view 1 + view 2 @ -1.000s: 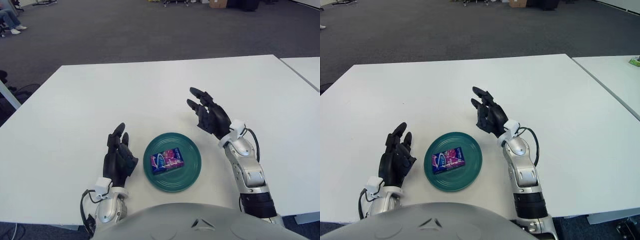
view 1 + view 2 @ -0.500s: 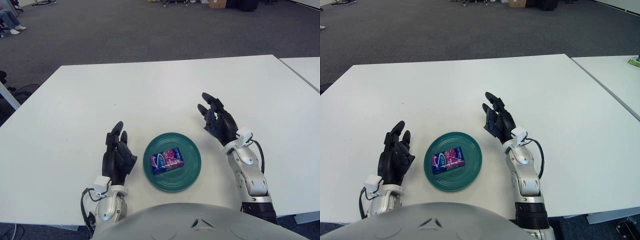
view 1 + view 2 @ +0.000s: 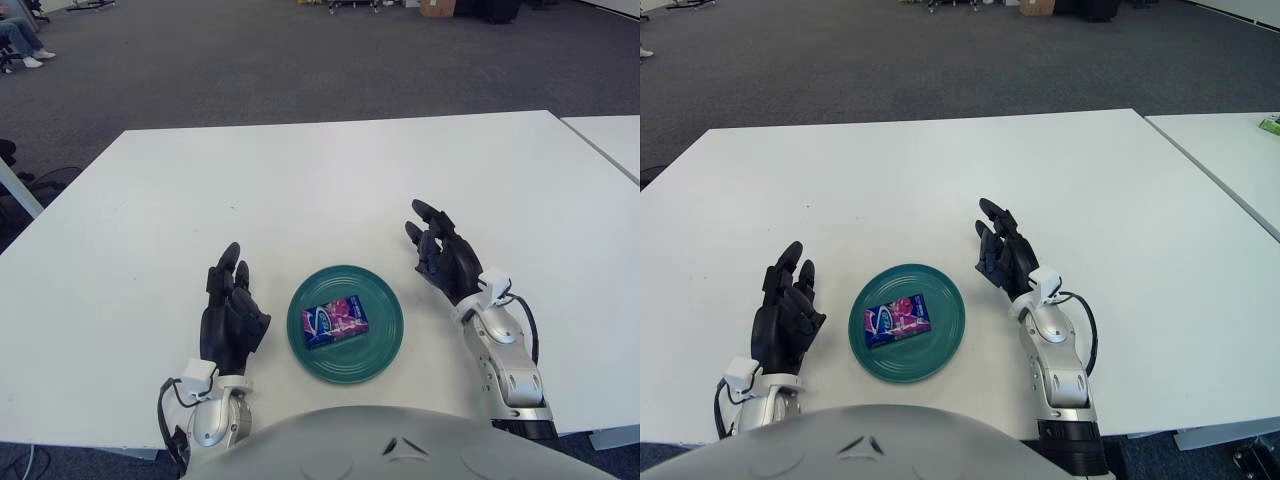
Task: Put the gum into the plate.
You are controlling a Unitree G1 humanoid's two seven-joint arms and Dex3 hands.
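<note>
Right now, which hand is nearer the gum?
Left. The left hand hovers just left of the plate holding the gum; the right hand sits farther off, beyond the plate's upper right rim.

Wide white rectangular table [image 3: 300,170], dark grey carpeted floor [image 3: 250,60] beyond its far edge, second white table [image 3: 610,135] off the right corner

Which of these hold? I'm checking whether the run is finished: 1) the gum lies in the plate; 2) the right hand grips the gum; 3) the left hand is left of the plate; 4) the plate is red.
1) True: the gum lies in the plate.
2) False: the right hand is open, beside the plate, holding nothing.
3) True: the left hand is open over the table.
4) False: the plate is green.
</note>
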